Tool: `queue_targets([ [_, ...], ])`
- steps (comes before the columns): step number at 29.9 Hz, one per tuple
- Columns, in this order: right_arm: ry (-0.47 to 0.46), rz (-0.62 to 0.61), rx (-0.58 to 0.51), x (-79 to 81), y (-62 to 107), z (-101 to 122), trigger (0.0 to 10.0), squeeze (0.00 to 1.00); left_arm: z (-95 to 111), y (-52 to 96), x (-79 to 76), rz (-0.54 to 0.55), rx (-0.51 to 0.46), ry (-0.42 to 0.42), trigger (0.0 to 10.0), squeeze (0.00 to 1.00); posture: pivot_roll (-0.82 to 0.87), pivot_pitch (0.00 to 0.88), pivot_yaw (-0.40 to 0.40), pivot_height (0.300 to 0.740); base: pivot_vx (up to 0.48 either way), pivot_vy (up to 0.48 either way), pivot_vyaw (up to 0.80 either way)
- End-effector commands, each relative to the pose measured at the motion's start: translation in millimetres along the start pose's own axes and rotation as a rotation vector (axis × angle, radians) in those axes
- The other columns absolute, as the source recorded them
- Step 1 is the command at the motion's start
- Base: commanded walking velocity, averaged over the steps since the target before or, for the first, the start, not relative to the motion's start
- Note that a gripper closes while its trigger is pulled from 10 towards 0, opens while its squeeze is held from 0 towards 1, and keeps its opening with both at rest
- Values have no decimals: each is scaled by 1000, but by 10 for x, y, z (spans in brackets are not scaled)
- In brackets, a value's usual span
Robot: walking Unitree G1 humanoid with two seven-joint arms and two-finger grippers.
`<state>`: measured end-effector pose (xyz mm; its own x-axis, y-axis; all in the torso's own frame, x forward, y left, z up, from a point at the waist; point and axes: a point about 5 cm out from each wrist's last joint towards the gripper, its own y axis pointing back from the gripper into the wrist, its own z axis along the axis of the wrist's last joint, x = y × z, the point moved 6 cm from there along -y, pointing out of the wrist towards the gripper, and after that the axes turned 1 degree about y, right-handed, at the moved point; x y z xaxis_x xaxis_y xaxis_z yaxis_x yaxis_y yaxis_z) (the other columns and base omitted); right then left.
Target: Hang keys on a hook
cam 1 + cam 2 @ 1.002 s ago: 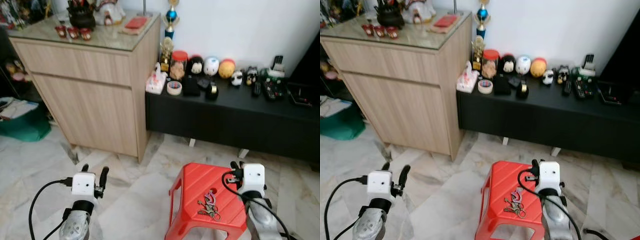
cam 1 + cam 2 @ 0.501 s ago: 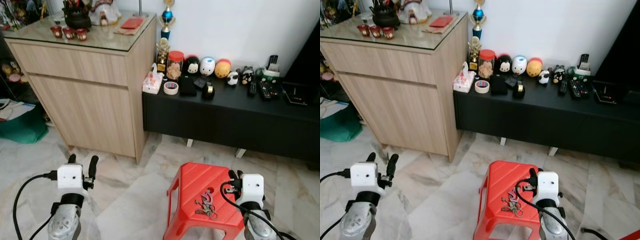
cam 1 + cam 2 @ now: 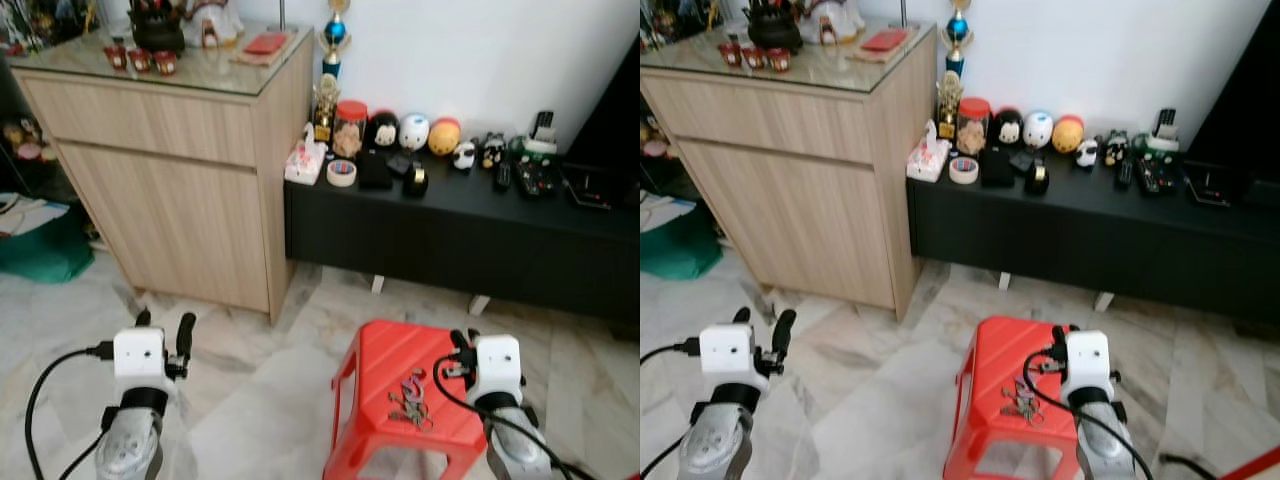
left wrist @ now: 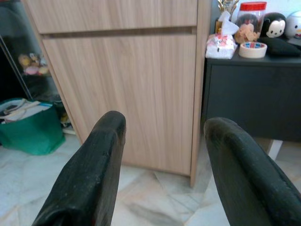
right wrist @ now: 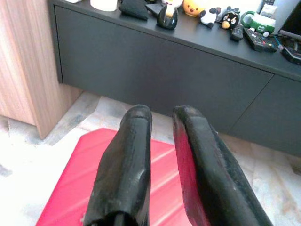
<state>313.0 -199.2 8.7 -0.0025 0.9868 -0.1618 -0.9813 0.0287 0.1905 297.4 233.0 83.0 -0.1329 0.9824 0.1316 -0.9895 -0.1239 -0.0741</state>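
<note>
A bunch of keys (image 3: pixel 408 400) with a pink tag lies flat on top of a red plastic stool (image 3: pixel 375 360) on the marble floor. My right gripper (image 3: pixel 462 342) hovers over the stool's right side, just right of the keys and apart from them. In the right wrist view its fingers (image 5: pixel 136 141) are nearly together with nothing between them, over the red stool top (image 5: pixel 84 188). My left gripper (image 3: pixel 163 322) is held over bare floor far to the left, open and empty, and faces the wooden cabinet (image 4: pixel 141 94).
A tall wooden cabinet (image 3: pixel 180 190) stands at the back left. Beside it runs a low black bench (image 3: pixel 450 240) with toys, a tape roll and remotes. A green bag (image 3: pixel 40 250) sits on the floor at the far left. Marble floor (image 3: pixel 260 400) lies between my arms.
The whole view has swayed a little as the camera moved. My left arm has drifted slightly left. The keys lie on the stool as before, and both grippers keep their state.
</note>
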Motion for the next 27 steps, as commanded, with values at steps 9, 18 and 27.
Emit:
queue_targets([
  [9, -6, -14, 3, -38, -22, 56, 10000, 0, -56, 2, -74, -29, 37, 4, 10000, 0, 111, 0, -84, 622, 0, 0, 0],
  [18, -13, -11, 15, -11, -51, 58, 10000, 0, -96, 5, -78, -33, 57, 0, 10000, 0, 115, 0, -84, 622, 0, 0, 0],
  [27, -11, -9, 25, 5, -67, 48, 10000, 0, -109, 2, -161, -62, 70, 23, 10000, 0, 116, 0, -85, 622, 0, 0, 0],
])
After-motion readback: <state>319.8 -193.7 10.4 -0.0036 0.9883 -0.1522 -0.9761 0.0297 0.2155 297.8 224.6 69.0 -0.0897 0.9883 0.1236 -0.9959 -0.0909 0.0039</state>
